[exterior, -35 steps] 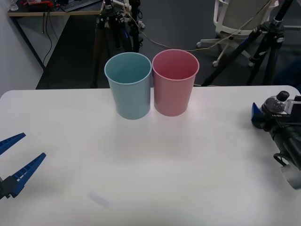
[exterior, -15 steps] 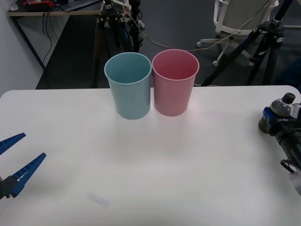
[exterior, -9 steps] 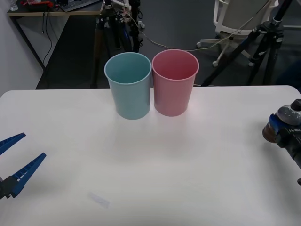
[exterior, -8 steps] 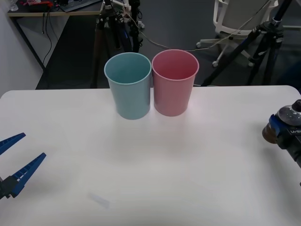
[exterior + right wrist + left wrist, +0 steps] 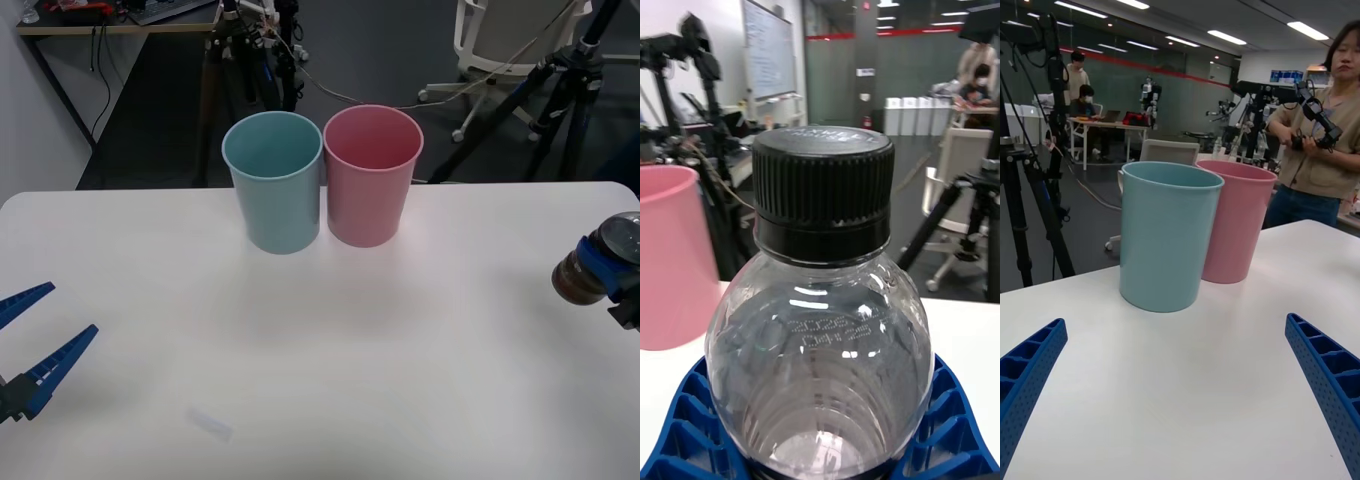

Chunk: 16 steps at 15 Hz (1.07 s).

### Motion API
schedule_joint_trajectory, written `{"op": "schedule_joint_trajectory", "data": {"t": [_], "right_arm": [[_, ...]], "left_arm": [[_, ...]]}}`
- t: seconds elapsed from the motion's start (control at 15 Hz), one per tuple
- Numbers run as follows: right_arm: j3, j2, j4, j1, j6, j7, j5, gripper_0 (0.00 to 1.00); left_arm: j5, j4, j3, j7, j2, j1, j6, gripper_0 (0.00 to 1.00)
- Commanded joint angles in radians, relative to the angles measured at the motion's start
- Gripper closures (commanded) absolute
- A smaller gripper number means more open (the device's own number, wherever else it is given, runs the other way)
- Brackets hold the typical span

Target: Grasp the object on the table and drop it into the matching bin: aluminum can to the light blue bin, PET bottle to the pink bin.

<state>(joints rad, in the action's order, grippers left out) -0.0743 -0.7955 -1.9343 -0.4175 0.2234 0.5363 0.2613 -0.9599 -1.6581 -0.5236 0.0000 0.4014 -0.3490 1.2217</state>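
At the right edge of the front view, the right gripper [image 5: 612, 275] is gripping the PET bottle [image 5: 590, 268] above the white table [image 5: 330, 340], well apart from the light blue bin [image 5: 274, 182] and pink bin [image 5: 370, 176], which are standing touching. Right wrist view: blue fingers [image 5: 951, 435] are clamping the bottle's body below its black cap [image 5: 823, 187]. Left wrist view: the left gripper [image 5: 1180, 409] is idling near the table's left edge, jaws spread wide.

Tripods [image 5: 560, 90], white office chair [image 5: 505, 35] behind; paper scrap [image 5: 211, 425] near front edge.

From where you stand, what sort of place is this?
Probably an office turned robotics lab: camera tripods and a rolling chair stand behind the white table, with a whiteboard and desks farther back.
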Motion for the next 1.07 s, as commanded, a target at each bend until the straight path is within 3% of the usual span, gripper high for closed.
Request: {"op": "schedule_joint_trajectory", "data": {"t": [0.07, 0.47, 0.73, 0.93, 1.07], "right_arm": [[-0.009, -0.130, -0.126, -0.073, 0.001, -0.012, -0.091, 1.00], [-0.064, -0.297, -0.272, -0.110, -0.041, -0.036, -0.157, 1.00], [-0.087, -0.438, -0.379, -0.063, -0.116, -0.049, -0.278, 1.00], [-0.009, -0.536, -0.367, 0.108, -0.147, -0.064, -0.318, 1.00], [0.131, -0.571, -0.311, 0.299, -0.157, -0.079, -0.326, 1.00]], "left_arm": [[0.000, 0.000, 0.000, 0.000, 0.000, 0.000, 0.000, 0.00], [0.000, 0.000, 0.000, 0.000, 0.000, 0.000, 0.000, 0.00], [0.000, 0.000, 0.000, 0.000, 0.000, 0.000, 0.000, 0.00], [0.000, 0.000, 0.000, 0.000, 0.000, 0.000, 0.000, 0.00], [0.000, 0.000, 0.000, 0.000, 0.000, 0.000, 0.000, 0.00]]}}
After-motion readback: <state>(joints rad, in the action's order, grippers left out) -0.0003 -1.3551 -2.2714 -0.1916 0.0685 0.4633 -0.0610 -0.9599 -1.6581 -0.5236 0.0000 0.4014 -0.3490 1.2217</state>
